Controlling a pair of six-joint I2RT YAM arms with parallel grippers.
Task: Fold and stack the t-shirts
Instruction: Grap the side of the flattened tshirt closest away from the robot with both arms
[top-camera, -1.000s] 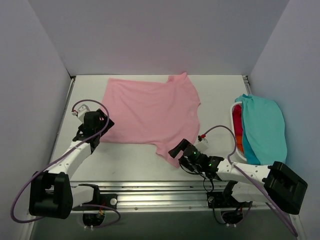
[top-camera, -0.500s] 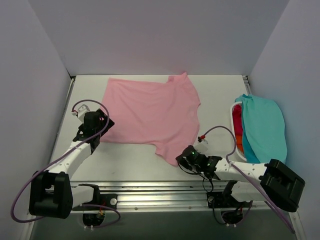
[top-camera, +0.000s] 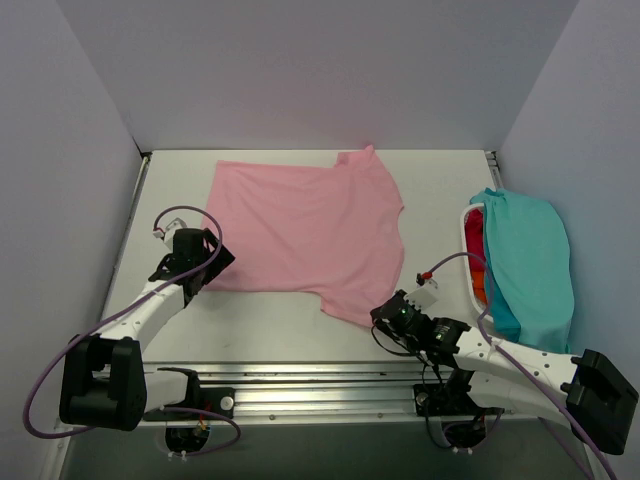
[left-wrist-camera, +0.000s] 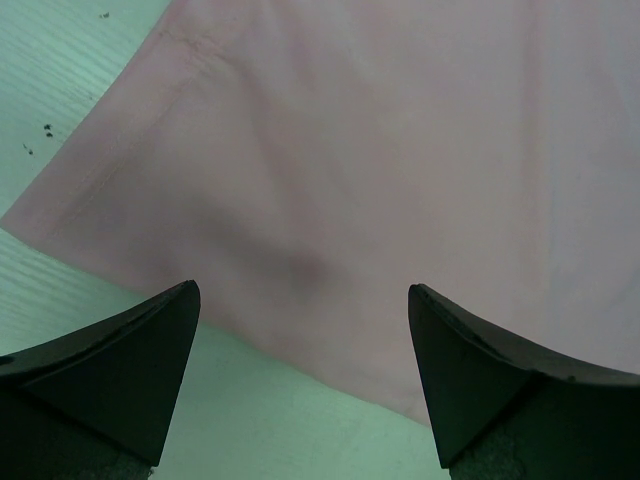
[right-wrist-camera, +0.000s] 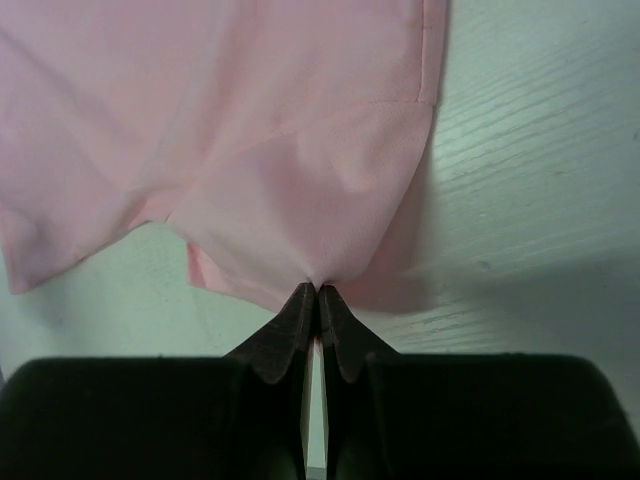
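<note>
A light pink t-shirt lies spread flat across the middle of the table. My right gripper is shut on the pink t-shirt at its near right sleeve; the cloth bunches into the tips of the right gripper. At the shirt's near left corner my left gripper stands open, and the hem of the pink t-shirt runs between its spread fingers with nothing gripped. A teal t-shirt lies on top of a pile at the right, with red and orange cloth showing at its left edge.
Grey walls close in the table on the left, back and right. A metal rail with the arm bases runs along the near edge. A white-rimmed holder carries the pile at the right.
The right gripper has shut on the pink shirt's near right sleeve and drawn it slightly right. The left gripper has shifted slightly toward the near edge, still open.
</note>
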